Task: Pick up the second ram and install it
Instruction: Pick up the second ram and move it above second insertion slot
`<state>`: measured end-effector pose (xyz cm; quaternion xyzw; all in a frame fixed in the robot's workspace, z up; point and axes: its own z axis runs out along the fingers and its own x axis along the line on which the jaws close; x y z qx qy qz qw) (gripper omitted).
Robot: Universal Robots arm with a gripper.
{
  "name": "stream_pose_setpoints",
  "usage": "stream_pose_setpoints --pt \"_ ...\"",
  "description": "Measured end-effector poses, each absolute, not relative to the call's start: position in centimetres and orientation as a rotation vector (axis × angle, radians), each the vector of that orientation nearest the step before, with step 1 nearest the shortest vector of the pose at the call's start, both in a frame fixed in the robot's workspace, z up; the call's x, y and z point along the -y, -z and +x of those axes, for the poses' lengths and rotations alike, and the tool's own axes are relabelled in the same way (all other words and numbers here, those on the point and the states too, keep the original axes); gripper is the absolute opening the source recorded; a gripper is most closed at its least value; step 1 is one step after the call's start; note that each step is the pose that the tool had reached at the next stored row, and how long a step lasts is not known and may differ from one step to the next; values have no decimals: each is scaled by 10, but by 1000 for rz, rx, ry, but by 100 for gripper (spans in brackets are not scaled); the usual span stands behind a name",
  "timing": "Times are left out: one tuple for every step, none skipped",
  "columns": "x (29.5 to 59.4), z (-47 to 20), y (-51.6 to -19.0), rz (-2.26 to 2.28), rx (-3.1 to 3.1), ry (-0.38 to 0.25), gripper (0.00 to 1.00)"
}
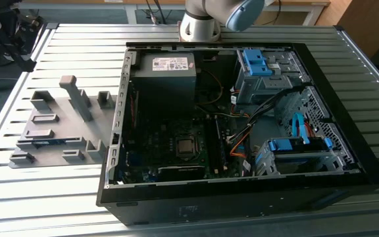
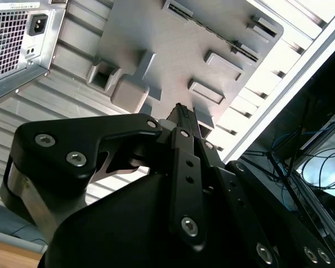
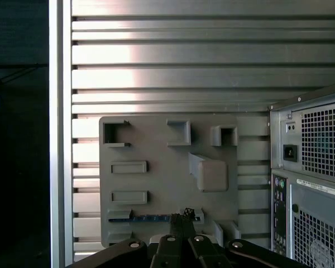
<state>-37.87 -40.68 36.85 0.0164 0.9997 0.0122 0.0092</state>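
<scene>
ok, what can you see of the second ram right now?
The second ram is a slim blue-green board strip standing on its long edge in a slot of the grey fixture plate, which lies on the slatted table beside the open PC case. It is seen edge-on, so chips and label can't be made out. Only the fixture touches it; the gripper, shut and empty, hangs above it.

Bright daylight, perhaps slightly overexposed glare
</scene>
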Motion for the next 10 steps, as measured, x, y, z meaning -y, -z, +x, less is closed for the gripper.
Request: stream_pose_setpoints --pt "407 -379 -368 49 -3123 -38 11" --pt "407 -379 -368 44 -3123 -38 11" --pt "407 -379 -368 39 -3123 -38 11" --pt "407 -379 -368 30 -3123 -38 11" --pt "407 -379 -368 19 -3123 -38 11" --pt "407 -379 -368 5 -3123 -38 11" --pt "407 -379 -368 -13 -3123 -38 11" --pt "407 -379 -368 -33 -3124 -38 11" --pt "407 -379 -368 -53 -3123 -38 11" --pt "407 -379 -368 -68 -3123 -37 11"
